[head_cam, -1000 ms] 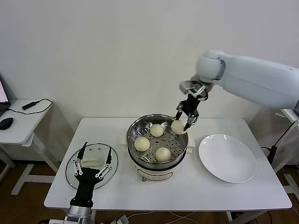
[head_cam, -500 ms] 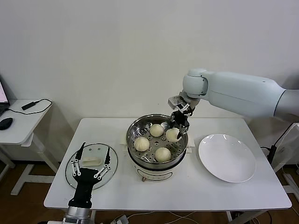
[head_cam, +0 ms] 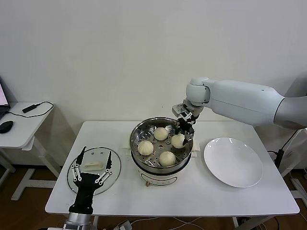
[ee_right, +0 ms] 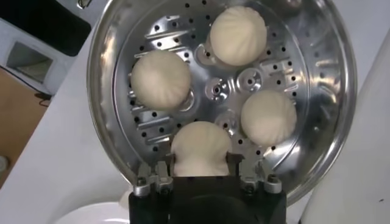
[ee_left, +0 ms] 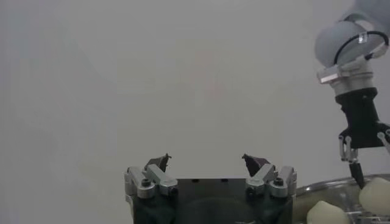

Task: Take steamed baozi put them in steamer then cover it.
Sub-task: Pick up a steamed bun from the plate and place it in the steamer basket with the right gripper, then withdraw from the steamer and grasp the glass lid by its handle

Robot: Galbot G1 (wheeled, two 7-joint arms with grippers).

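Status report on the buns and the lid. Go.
Right pincer around the fourth cream-white dough bun on the steel steamer's tray; three buns beside it. Left pincer open above the clear glass lid. Lid still off.

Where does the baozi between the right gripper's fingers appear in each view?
Head view: the baozi lies on the steamer tray, right side, under the right gripper.
Left wrist view: the cream lump by the far edge.
Right wrist view: baozi nearest the camera.
Shared landmark: the steamer tray.
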